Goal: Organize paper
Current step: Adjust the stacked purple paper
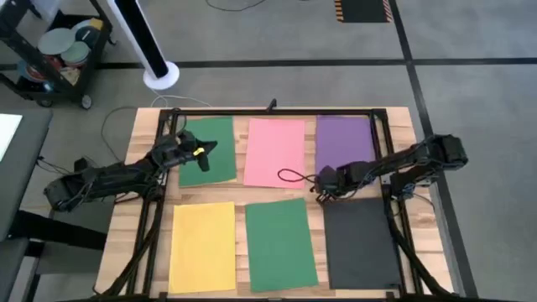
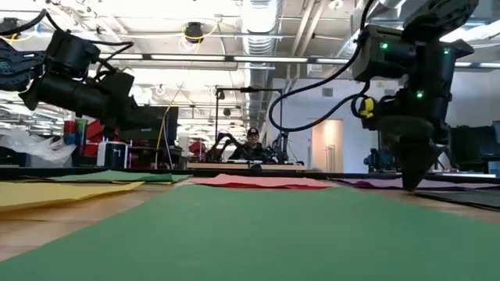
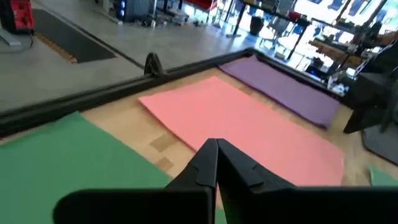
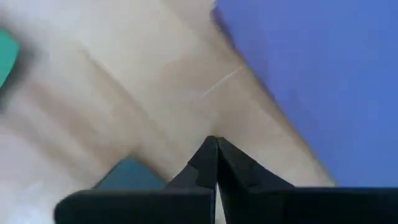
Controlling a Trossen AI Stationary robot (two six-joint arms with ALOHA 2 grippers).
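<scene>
Currently both claws are pinched closed and empty, the right gripper low beside the black sheet, the left gripper over a green sheet; six sheets already lie gridded, so little seems left.

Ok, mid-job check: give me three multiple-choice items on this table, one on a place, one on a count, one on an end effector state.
1. Which thin flat sheet lies between the far green paper sheet and the purple paper sheet?
A. black
B. pink
C. yellow

2. How many green sheets are on the table?
A. one
B. two
C. three

3. The right end effector is:
A. shut, holding nothing
B. wide open
C. clamped on a sheet

Answers: 1 B, the pink paper sheet fills the middle of the far row. 2 B, a second, near green paper sheet lies in the near row. 3 A, its wrist view shows the fingers pressed together over bare wood.
</scene>
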